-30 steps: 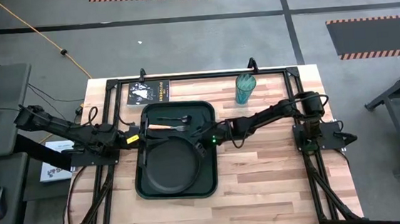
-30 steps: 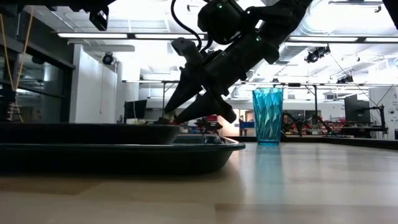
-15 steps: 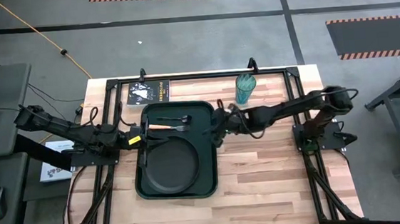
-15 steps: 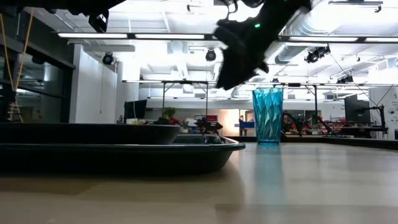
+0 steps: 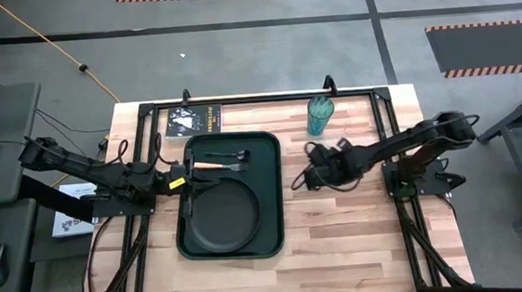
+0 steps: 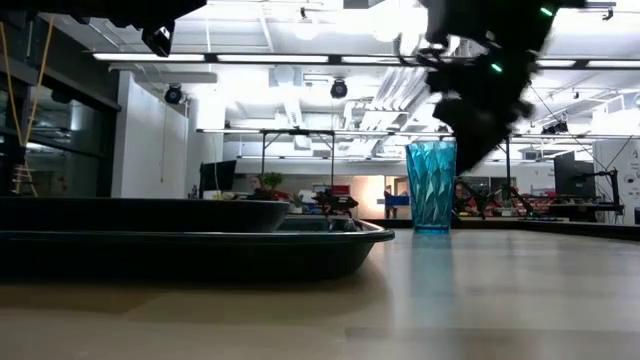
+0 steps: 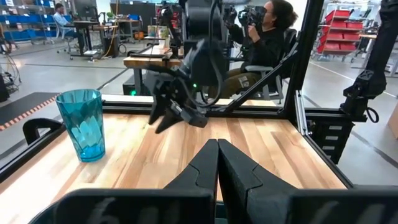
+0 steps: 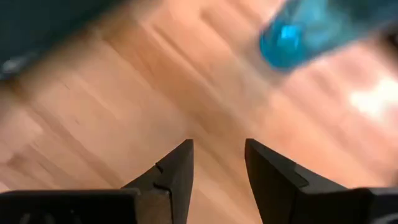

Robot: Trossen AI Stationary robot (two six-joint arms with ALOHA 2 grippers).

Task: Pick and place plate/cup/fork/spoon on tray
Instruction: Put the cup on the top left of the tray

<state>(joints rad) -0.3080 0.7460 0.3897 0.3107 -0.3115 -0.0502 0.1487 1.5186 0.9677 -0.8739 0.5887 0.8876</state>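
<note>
1. The cup (image 5: 320,116) stands on the table beyond the tray's (image 5: 273,196) far right corner.
2. The plate (image 5: 229,209), fork (image 5: 208,166) and spoon (image 5: 229,155) lie in the tray.
3. My right pincer (image 5: 297,182), released and empty, hangs just right of the tray.
4. My left pincer (image 7: 217,163), clenched on nothing, waits at the tray's left rim.

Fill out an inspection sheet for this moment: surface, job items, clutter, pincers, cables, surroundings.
Surface: wooden table, bare on its right side.
Job items: plate, fork and spoon lie in the tray; cup stands upright on the table, outside the tray.
Clutter: dark booklet behind the tray.
Pincers: left pincer shut at the tray's left rim; right pincer open, empty, above bare wood between tray and cup.
Cables: orange cable across the floor.
Surroundings: seated person beyond the table.
</note>
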